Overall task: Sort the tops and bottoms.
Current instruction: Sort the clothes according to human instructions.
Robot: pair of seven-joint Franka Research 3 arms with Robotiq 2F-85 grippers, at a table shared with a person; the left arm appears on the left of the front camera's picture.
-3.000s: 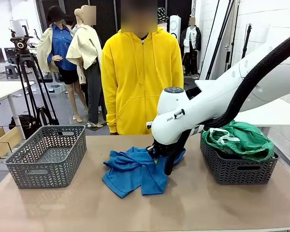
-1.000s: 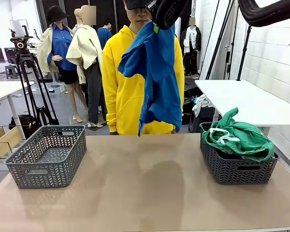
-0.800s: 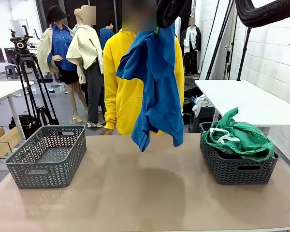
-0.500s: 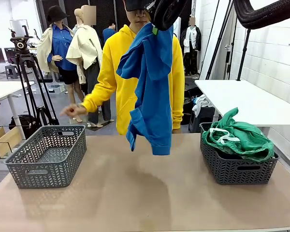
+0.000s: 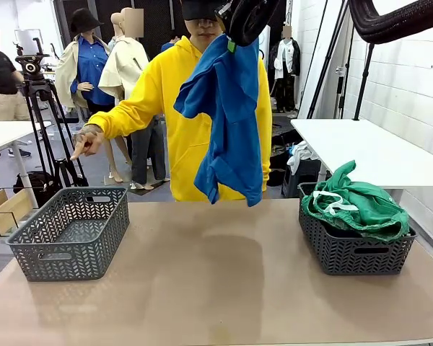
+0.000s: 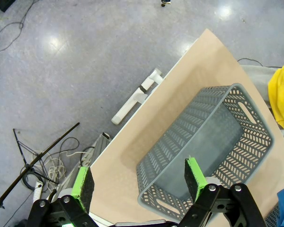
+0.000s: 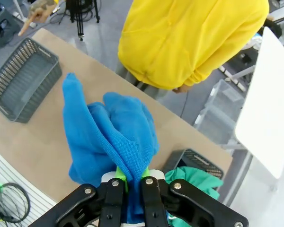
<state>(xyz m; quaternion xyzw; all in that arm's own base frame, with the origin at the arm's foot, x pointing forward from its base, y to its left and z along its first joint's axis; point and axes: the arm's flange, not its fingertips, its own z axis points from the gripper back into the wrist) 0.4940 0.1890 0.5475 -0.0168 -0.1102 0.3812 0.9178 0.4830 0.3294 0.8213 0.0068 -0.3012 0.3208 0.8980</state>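
**Blue shirt dangling mid-air, green shorts in the right basket**

Starting at the left: there's an empty grey basket (image 5: 70, 231) sitting on the left end of the desk (image 5: 216, 288). From the left wrist camera you look straight down into that same basket (image 6: 213, 142), and the left end effector (image 6: 137, 182) hangs above it with its green pads spread wide, nothing between them.

To the right of the left basket, the person in the yellow hoodie (image 5: 195, 115) stands at the far side of the desk and has one hand (image 5: 85, 140) stretched out to the left, index finger pointing down toward that basket.

Middle of the scene: the right end effector (image 5: 234, 29) is way up high, clamped tight on a bunch of the bright blue shirt (image 5: 227, 115). The shirt hangs loose under it, well clear of the desk, in front of the person's chest. In the right wrist view the fingers are pinched together with the blue shirt (image 7: 111, 137) fabric squeezed between the pads, and the rest of it draped below.

Right side: the second grey basket (image 5: 350, 249) sits on the right end of the desk, and the green shorts (image 5: 361, 205) are piled in it, spilling over the rim, white drawstring showing on top. Something dark sits under the shorts, but I can't make out what it is.
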